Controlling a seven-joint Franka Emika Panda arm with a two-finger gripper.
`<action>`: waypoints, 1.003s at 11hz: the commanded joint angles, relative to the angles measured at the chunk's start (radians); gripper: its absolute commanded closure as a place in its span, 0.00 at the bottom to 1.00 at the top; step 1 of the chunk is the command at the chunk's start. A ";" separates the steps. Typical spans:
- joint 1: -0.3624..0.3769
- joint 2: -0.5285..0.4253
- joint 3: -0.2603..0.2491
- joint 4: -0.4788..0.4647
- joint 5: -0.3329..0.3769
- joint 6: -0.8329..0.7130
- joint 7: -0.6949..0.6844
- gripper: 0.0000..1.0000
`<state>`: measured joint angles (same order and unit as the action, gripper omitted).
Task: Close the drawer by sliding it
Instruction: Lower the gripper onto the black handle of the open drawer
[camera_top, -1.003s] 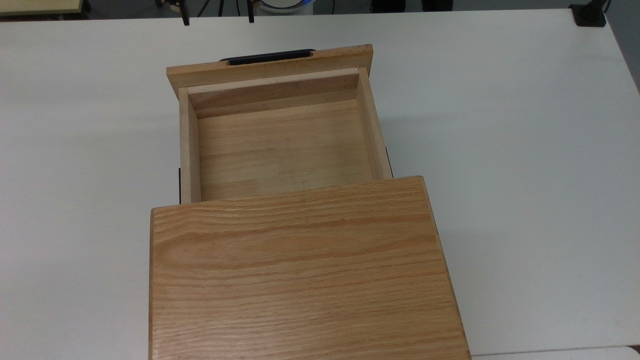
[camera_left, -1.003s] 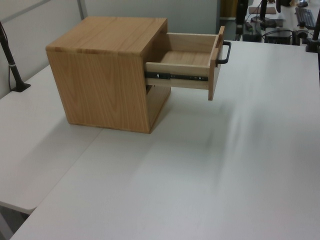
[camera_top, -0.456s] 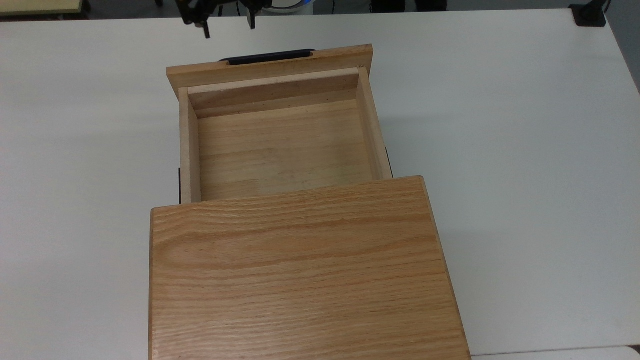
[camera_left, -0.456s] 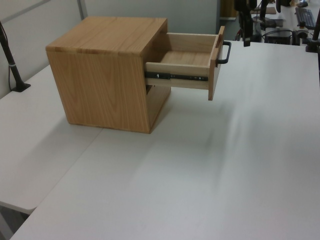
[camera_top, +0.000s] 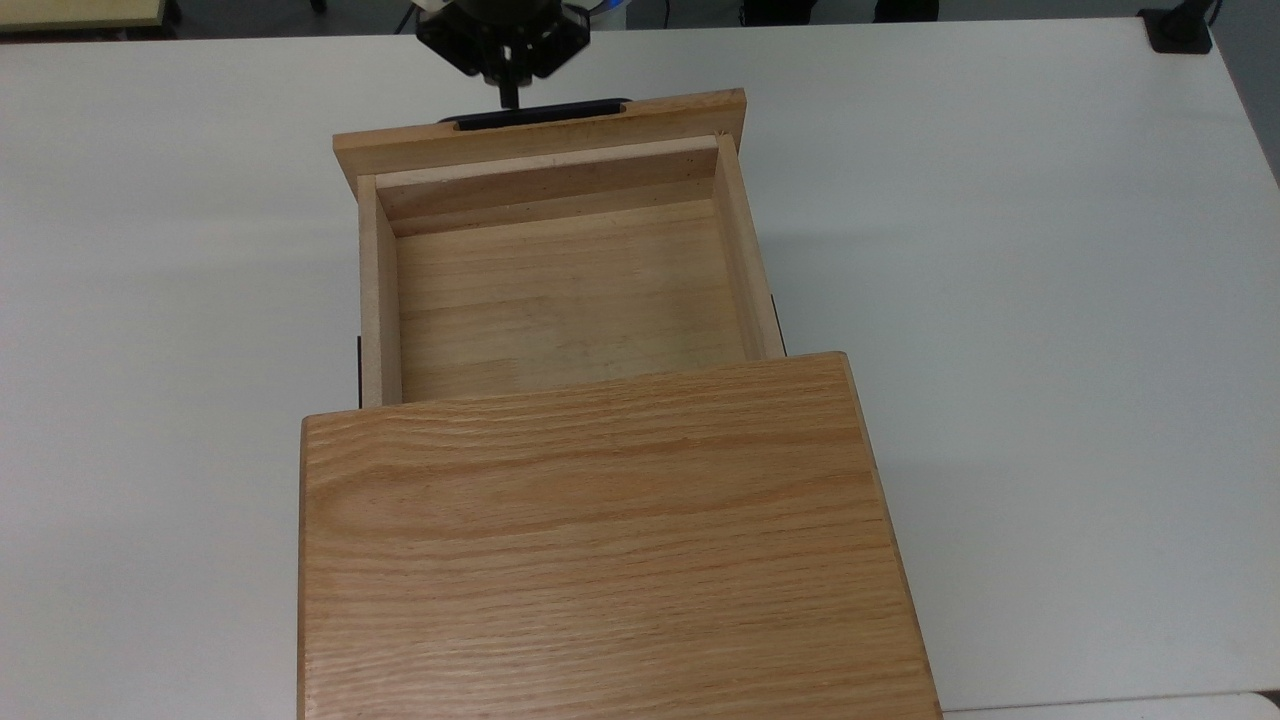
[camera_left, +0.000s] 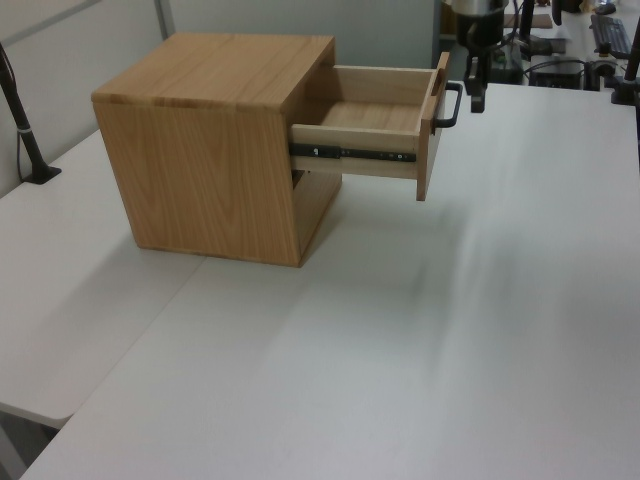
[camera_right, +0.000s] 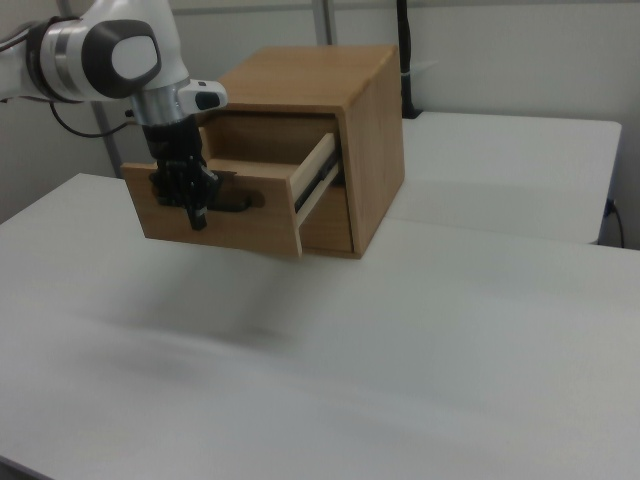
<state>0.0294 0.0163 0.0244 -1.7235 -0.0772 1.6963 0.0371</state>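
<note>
Cabinet (camera_top: 610, 560) cut off by the top view's bottom edge. Hand (camera_right: 196, 212) covers part of the handle (camera_right: 240, 201) in the right view. Finger gap too small to judge.

Lab or office: white tables (camera_left: 420, 330), partition wall (camera_left: 90, 60), clamped camera poles (camera_left: 20, 110).

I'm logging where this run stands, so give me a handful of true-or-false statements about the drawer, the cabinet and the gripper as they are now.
1. The drawer is pulled far out of the cabinet. True.
2. A mug sits inside the drawer. False: its inside is bare wood.
3. The gripper is in front of the drawer's front panel, near the black handle. True.
4. The cabinet lies tipped on its side. False: it stands upright on the white table.
5. The gripper is over the cabinet's top. False: it is at the drawer's handle end.
</note>
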 joint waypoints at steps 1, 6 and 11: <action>0.006 0.000 -0.006 -0.030 0.072 0.142 0.157 1.00; 0.020 0.135 -0.006 0.105 0.066 0.364 0.225 1.00; 0.023 0.290 -0.008 0.261 0.011 0.529 0.401 1.00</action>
<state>0.0391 0.2336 0.0250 -1.5515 -0.0335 2.1490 0.3534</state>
